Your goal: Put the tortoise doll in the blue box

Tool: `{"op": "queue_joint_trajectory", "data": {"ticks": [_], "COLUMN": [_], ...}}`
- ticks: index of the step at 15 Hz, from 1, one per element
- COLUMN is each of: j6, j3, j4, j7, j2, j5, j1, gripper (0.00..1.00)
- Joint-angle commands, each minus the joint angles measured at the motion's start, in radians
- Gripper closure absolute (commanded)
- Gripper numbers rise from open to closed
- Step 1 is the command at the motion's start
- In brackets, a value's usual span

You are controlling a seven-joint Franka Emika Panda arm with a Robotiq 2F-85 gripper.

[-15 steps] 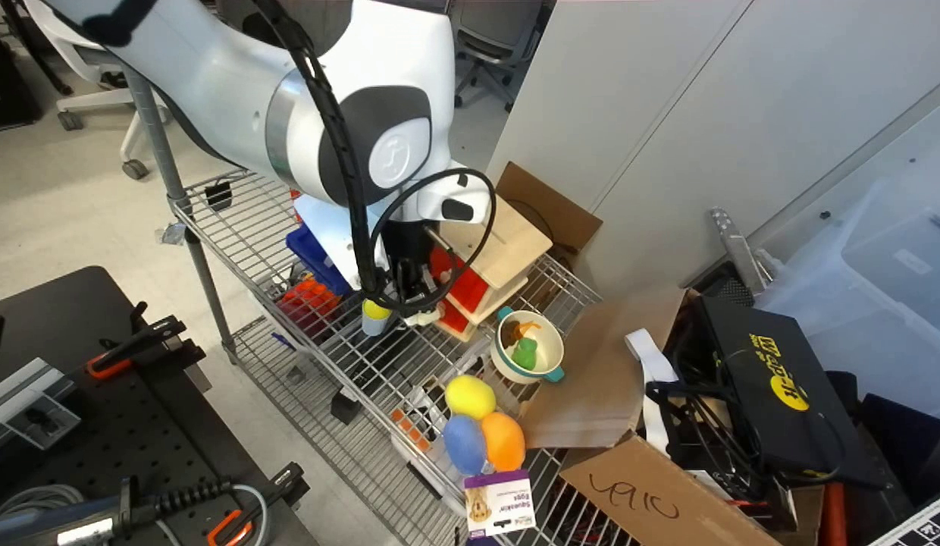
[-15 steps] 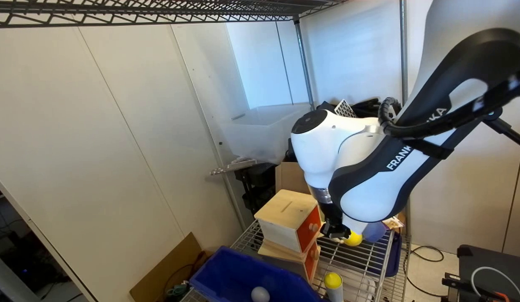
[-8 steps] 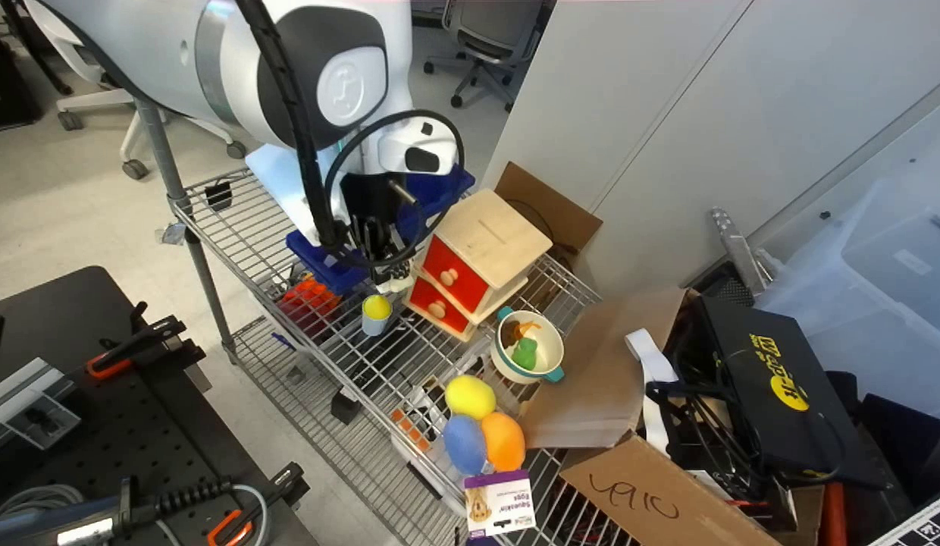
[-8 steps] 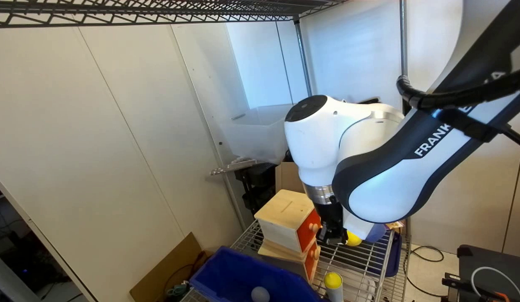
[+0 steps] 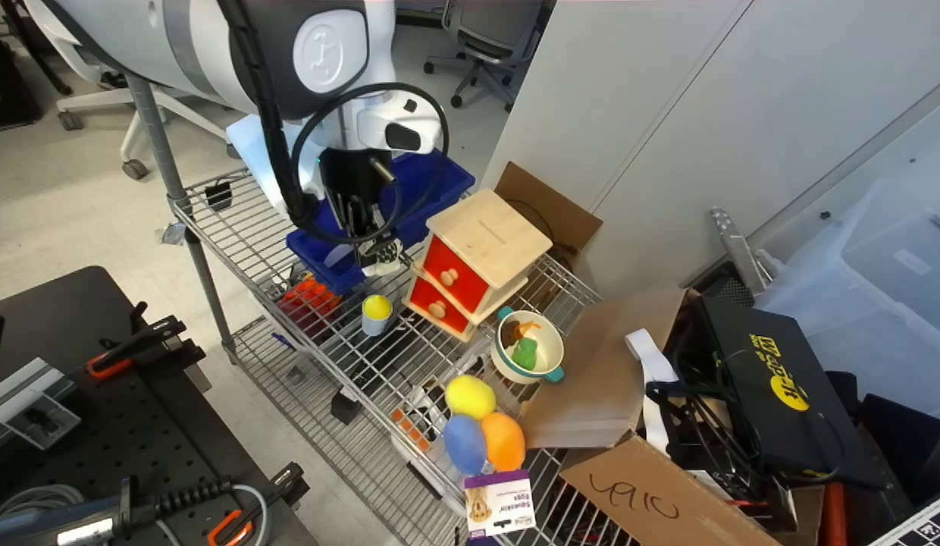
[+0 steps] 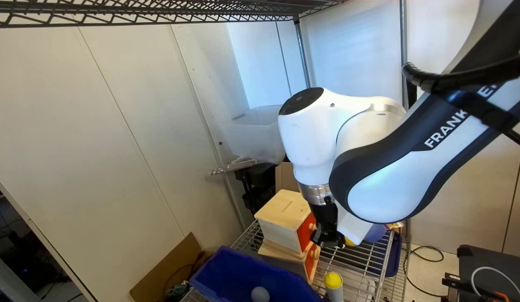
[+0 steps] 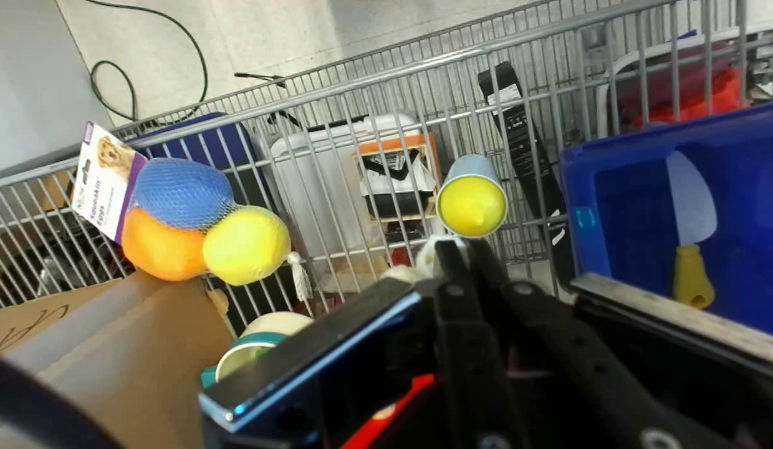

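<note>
Tortoise doll (image 5: 382, 259) hangs at the tips of the gripper (image 7: 465, 252), near the blue box (image 6: 239, 268) but apparently outside its rim. Pale cream with a dark patterned patch; the wrist view shows only pale bits past the fingers.

Handling (judged): light, soft-stuffed, likely fabric. Should compress under a squeeze; low slip, not fragile. Pinched by a thin edge, it could sag or swing. Best hold: across the thick of the body, moderate force.

End effector: fingers nearly together, pinching the doll. Exact part gripped not readable.

Outward: a toy knife (image 7: 695, 218) lies inside the blue box. Wooden box with red drawers (image 5: 485, 235) stands beside the blue box; cup with yellow top (image 5: 376, 309) near it. Next move, probably: carry sideways over the opening, clear the rim, let go.
</note>
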Motion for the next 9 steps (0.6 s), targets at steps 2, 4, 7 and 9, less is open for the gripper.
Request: {"op": "queue_joint_trajectory", "data": {"ticks": [2,4,7,9], "j6": [0.035,0.047,0.028,0.024], "j3": [0.053,0.066,0.066,0.059], "j4": [0.006,0.028,0.068,0.086], "j7": [-0.014,-0.038,-0.016,0.001], "j2": [-0.014,0.002,0.027,0.037], "j5": [0.100,0.148,0.145,0.125], "j1": [-0.033,-0.040,-0.035,-0.032], "gripper": [0.98,0.98,0.98,0.98]}}
